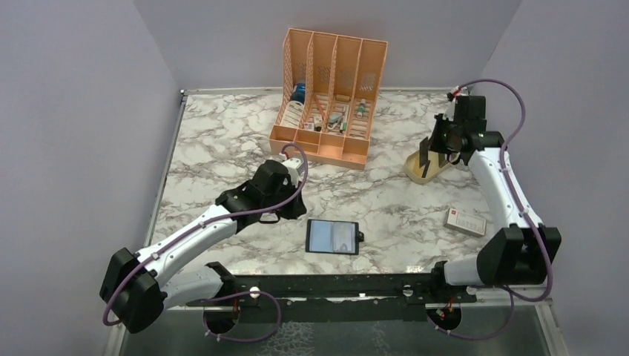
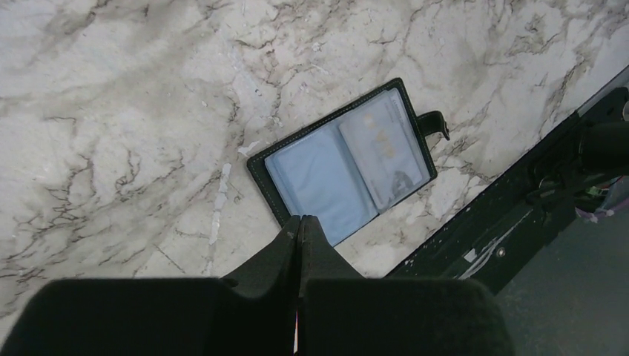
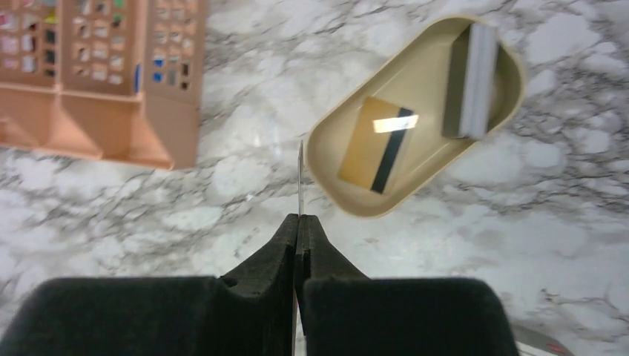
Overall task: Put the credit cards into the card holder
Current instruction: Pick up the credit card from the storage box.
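**A:** Carrying looks like the step in hand. The right gripper (image 3: 299, 217) has its jaws clamped on a thin card (image 3: 300, 176), which shows edge-on as a mere sliver. How do things lie, starting from the near edge?

**B:** At six o'clock on the marble table (image 1: 222, 141) the card holder (image 1: 332, 237) lies open and flat. Its border is black and leathery, with two glossy greyish pockets inside and a snap tab (image 2: 434, 122) on one side. The left gripper (image 2: 300, 219) hangs just short of it on its nine o'clock side, jaws together with nothing between them.

**A:** And farther out?

**B:** At four o'clock a small whitish box (image 1: 466, 221) with a small red mark near one end lies flat. At two o'clock sits the beige oval dish (image 3: 434, 141), smooth and shallow. It holds a gold card (image 3: 363, 141) with a dark stripe and a grey stack (image 3: 471, 81) leaning on its wall. The thin card hangs upright just beside its rim. At twelve o'clock stands the orange slotted organizer (image 1: 326, 96).

**A:** What does the next move call for?

**B:** I judge the right arm needs to swing toward six o'clock. It then has to tip the thin card nearly flat and line its edge up with a pocket mouth. The pockets look slick and tight, so the left gripper probably has to pin the card holder to keep it from sliding.
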`<state>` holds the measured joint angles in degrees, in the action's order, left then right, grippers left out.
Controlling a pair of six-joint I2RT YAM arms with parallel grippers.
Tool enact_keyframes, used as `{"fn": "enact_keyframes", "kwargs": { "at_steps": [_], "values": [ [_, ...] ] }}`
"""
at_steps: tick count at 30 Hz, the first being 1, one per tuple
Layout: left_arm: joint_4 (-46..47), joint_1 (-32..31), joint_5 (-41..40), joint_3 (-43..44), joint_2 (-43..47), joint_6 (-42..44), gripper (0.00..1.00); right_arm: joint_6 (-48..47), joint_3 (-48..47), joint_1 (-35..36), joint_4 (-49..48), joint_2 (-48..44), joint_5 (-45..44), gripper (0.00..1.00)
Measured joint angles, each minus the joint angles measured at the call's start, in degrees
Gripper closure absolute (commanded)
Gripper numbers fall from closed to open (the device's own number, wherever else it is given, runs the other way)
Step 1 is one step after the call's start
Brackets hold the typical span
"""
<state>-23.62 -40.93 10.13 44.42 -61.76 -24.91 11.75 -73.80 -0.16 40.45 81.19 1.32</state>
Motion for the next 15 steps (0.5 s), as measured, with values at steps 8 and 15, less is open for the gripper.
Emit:
{"fn": "enact_keyframes", "kwargs": {
  "at_steps": [8,15],
  "values": [
    [4.9,0.0,3.2,-3.3,-5.6,-5.3,0.97,4.5,11.9,4.4,-1.7,-12.7,14.1,0.99],
    [9.5,0.0,5.1,-5.2,-10.4,-9.0,1.00,11.3,20.0,15.9,-6.3,-20.7,20.2,0.99]
  ]
}}
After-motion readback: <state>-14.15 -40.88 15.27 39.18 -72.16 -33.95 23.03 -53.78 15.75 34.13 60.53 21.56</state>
